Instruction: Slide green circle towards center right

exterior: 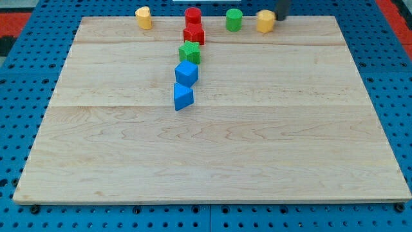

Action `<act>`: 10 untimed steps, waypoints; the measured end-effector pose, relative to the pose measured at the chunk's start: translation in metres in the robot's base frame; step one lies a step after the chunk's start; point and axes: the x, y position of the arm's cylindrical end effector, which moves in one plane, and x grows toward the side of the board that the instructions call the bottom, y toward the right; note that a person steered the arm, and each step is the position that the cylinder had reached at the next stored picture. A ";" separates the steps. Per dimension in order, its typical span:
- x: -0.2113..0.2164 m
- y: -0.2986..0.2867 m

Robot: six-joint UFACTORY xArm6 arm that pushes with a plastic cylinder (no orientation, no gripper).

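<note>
1. Edges and room: you are looking at a wooden board lying on a blue pegboard. Most of the blocks are crowding its 12 o'clock edge, with a line of them running down to about the middle; the 3 o'clock side and the whole 6 o'clock half are lying open.
2. Task block: the green circle is sitting at the 12 o'clock edge, slightly toward 1 o'clock from centre.
3. Count: eight blocks are showing, two yellow, two red, two green and two blue.
4. Neighbours: a yellow block is standing just beside the green circle at its 3 o'clock. A red cylinder is at its 9 o'clock, with a red block, a green star-like block, a blue block and a blue wedge-like block running down toward 6 o'clock. Another yellow block is sitting toward 11 o'clock.
5. Rod: there are no jaws and nothing is being held. My tip is moving at the yellow block's 3 o'clock side, apparently touching; that block is standing between the tip and the circle.
</note>
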 end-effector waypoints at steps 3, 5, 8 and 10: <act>0.001 -0.071; 0.001 -0.137; 0.002 -0.158; 0.023 -0.184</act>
